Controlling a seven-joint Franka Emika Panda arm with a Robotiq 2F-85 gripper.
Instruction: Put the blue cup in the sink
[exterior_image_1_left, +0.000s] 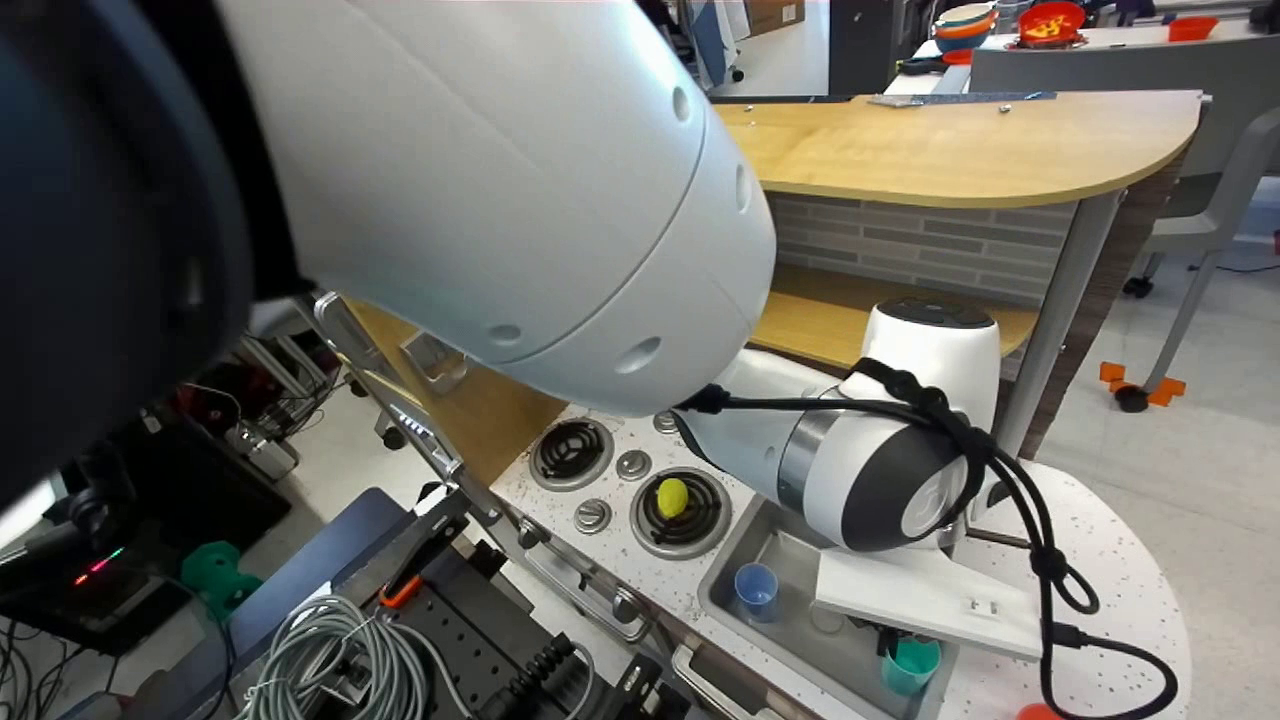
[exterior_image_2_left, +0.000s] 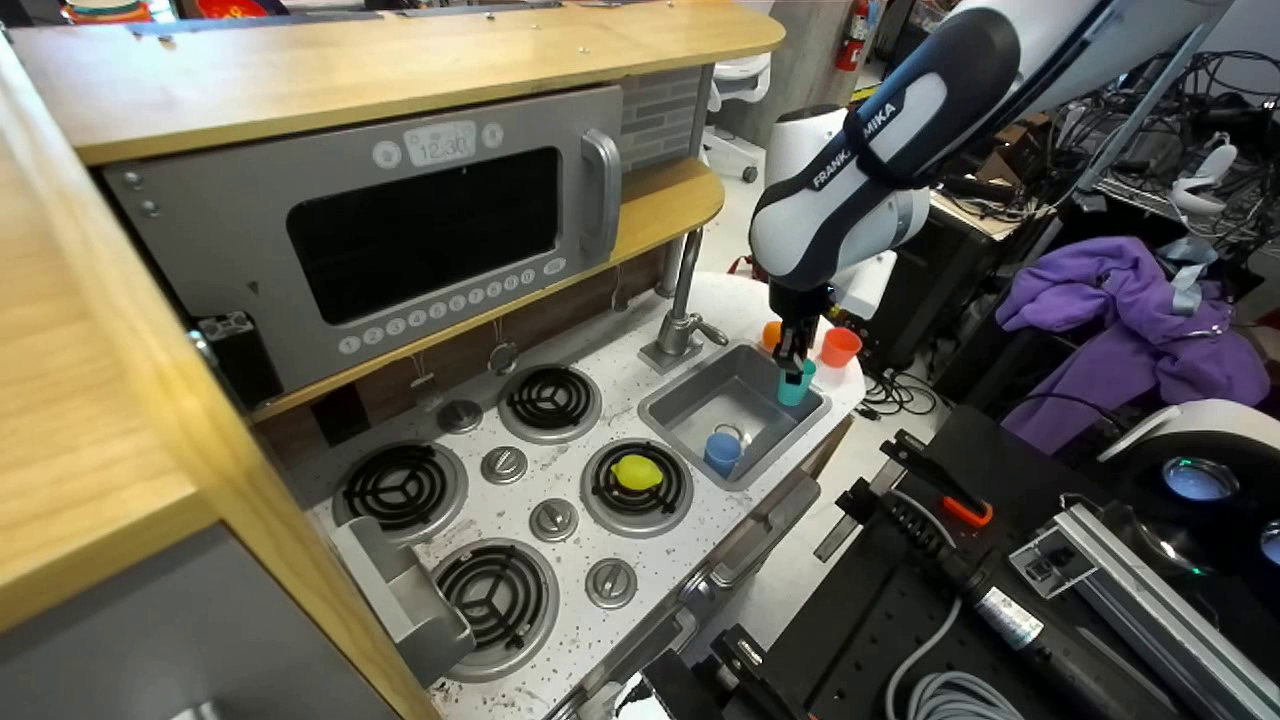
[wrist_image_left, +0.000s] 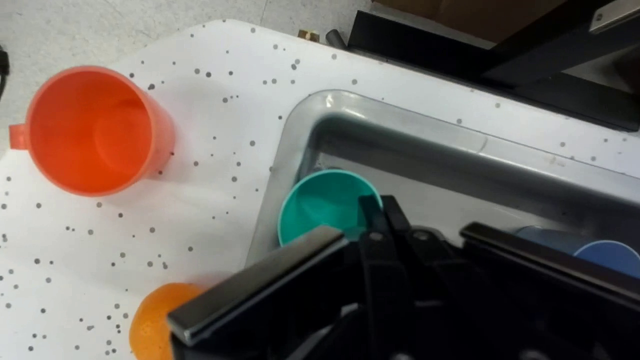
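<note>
The blue cup, turquoise in colour, is in the end corner of the grey metal sink in both exterior views (exterior_image_1_left: 912, 668) (exterior_image_2_left: 797, 387). It stands upright in the wrist view (wrist_image_left: 325, 200). My gripper (wrist_image_left: 383, 202) is shut on the cup's wall, with one fingertip inside the rim and one outside. The gripper also shows at the cup in an exterior view (exterior_image_2_left: 795, 360). I cannot tell whether the cup's base touches the floor of the sink (exterior_image_2_left: 745, 400). A darker blue cup (exterior_image_1_left: 756, 588) (exterior_image_2_left: 722, 453) is near the basin's opposite end; part shows in the wrist view (wrist_image_left: 607, 257).
A red-orange cup (exterior_image_2_left: 841, 347) (wrist_image_left: 90, 130) and an orange round object (wrist_image_left: 160, 320) are on the white counter beside the sink. The tap (exterior_image_2_left: 677, 338) rises at the sink's back edge. A yellow lemon (exterior_image_2_left: 637, 472) lies on the closest burner. A shelf (exterior_image_2_left: 680, 200) overhangs the counter.
</note>
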